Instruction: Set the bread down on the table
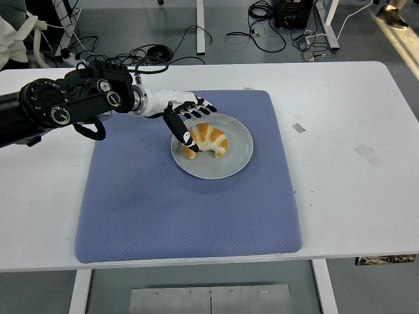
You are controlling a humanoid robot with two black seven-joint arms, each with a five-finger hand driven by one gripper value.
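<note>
Croissant is on the grey plate, which sits on the blue mat over the white table. Only the head view to go on, so that's all you get.

Your left hand is in over the plate's left rim, fingers spread and holding nothing. One long black finger points down at the bread's left end. From this angle it looks like the tip is touching the crust, but I can't swear to it; it might be just shy. The other fingers fan out above the plate's far edge, clear of the bread.

So I'd call this the reach-and-grasp step, with the pick not yet made. Next you'd want to get the fingers round both sides of the croissant and close gently, since it'll probably squash or flake. Then lift it clear of the rim and set it down off the plate. The right side of the table has plenty of room.

Count: one croissant, one plate, one mat, one hand in frame. Your right arm isn't showing at all.
</note>
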